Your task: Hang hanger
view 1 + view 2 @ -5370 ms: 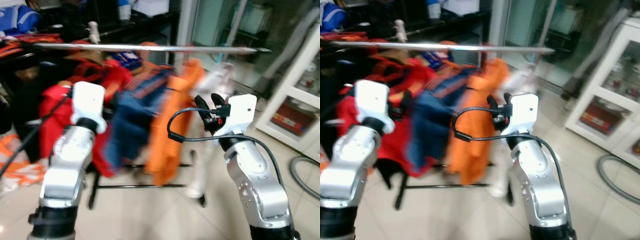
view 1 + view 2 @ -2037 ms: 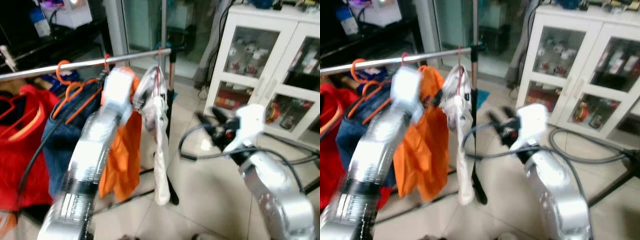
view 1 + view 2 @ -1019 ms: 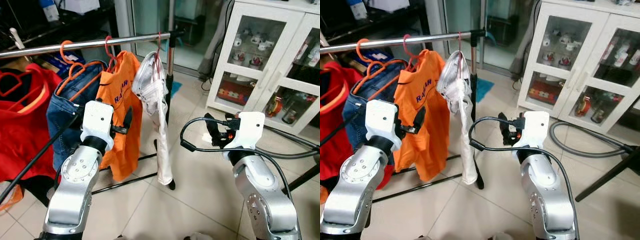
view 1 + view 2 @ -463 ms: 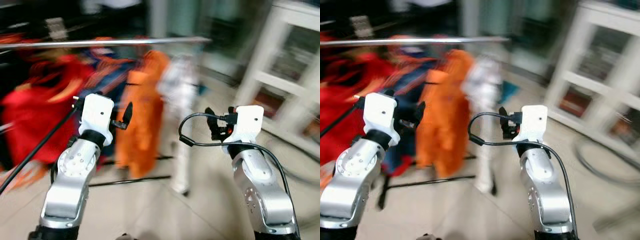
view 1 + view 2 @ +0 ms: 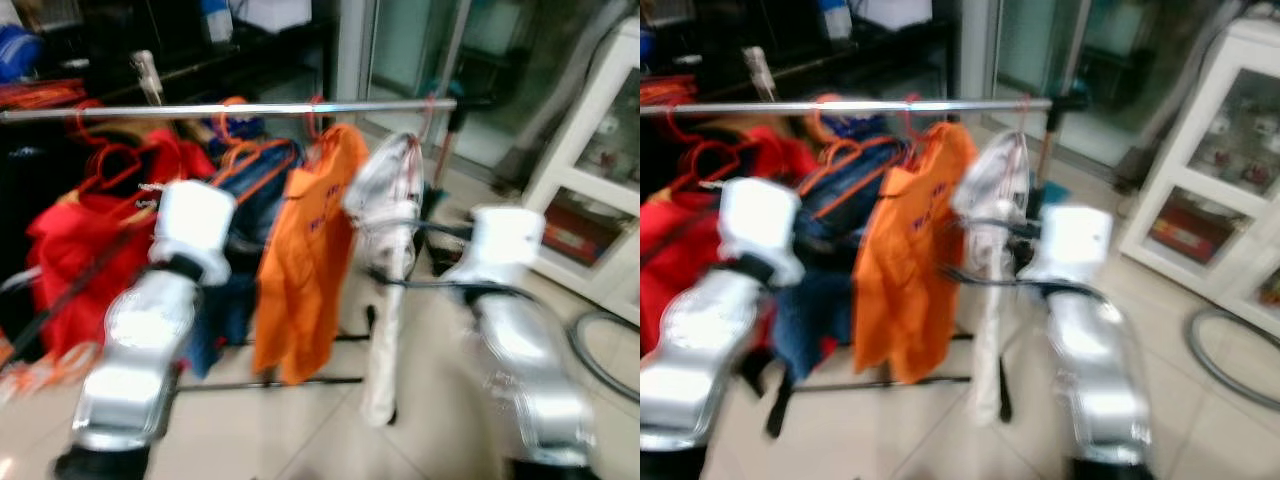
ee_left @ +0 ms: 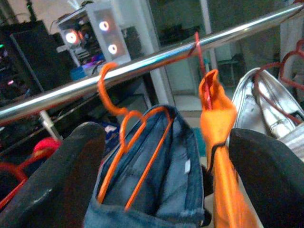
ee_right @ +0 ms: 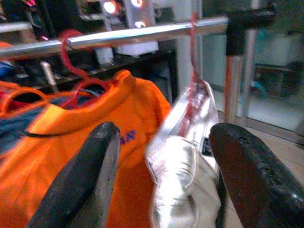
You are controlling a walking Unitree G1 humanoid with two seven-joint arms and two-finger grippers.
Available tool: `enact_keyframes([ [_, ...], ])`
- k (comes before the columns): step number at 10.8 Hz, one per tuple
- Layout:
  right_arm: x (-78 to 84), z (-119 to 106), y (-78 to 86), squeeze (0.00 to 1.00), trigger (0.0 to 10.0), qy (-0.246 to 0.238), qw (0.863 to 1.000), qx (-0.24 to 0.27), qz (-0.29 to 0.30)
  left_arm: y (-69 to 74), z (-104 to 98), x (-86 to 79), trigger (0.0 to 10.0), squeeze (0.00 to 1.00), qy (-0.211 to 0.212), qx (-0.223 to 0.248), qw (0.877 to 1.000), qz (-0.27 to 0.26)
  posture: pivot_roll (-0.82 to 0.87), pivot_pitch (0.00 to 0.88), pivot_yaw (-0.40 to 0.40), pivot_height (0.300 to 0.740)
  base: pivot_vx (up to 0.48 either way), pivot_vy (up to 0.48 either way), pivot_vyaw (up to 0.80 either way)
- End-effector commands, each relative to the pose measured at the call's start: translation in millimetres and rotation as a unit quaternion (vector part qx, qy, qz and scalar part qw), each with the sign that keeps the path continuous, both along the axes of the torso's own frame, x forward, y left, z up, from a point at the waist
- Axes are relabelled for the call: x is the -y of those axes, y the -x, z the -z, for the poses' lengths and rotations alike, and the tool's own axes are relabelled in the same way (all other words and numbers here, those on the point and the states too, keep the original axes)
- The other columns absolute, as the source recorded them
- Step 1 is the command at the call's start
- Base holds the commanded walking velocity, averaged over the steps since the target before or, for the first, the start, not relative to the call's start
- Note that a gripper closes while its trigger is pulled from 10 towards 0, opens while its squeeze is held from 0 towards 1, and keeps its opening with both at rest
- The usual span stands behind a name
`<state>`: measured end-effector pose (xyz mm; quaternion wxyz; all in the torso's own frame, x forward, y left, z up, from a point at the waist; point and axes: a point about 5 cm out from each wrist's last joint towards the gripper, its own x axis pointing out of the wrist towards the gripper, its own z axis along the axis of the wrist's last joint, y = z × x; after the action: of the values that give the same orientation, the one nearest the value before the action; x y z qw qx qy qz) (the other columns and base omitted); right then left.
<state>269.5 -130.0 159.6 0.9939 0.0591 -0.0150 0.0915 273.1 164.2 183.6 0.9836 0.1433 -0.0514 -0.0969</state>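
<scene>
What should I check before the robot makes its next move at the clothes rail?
1. Hanger hooks over the rail: ok for the white garment, whose red hook sits on the rail near the black end fitting.
2. Orange shirt hung: ok, it hangs next to the white garment.
3. Jeans hung: ok, their orange hanger hooks the rail.
4. Left end effector empty: ok, fingers apart, nothing between them.
5. Right end effector empty: ok, fingers apart, facing the white garment without touching it.
6. Head camera steady: not ok, both eye views are blurred.
</scene>
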Motion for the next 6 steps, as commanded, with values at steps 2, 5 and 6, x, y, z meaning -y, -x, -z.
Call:
enact_keyframes([
  [2,9.4,-1.0,1.2,0.0,10.0,-0.002,1.0,-0.003,-0.001,2.3,-1.1,4.6,10.0,0.0,0.008,0.002,1.0,0.009,-0.09,0.0,0.024,0.74,0.315,0.0,0.0],
  [5,12.7,-5.1,-2.7,0.0,10.0,0.024,0.999,0.017,0.016,4.2,1.0,3.8,10.0,0.0,-0.001,-0.002,1.0,0.011,-0.08,0.0,0.02,0.74,0.311,0.0,0.8],
  [6,16.0,-4.5,-4.3,0.0,10.0,0.0,1.0,0.007,0.028,3.3,-0.2,1.8,10.0,0.0,-0.002,0.0,1.0,0.008,-0.08,0.0,0.021,0.74,0.307,0.0,0.0],
])
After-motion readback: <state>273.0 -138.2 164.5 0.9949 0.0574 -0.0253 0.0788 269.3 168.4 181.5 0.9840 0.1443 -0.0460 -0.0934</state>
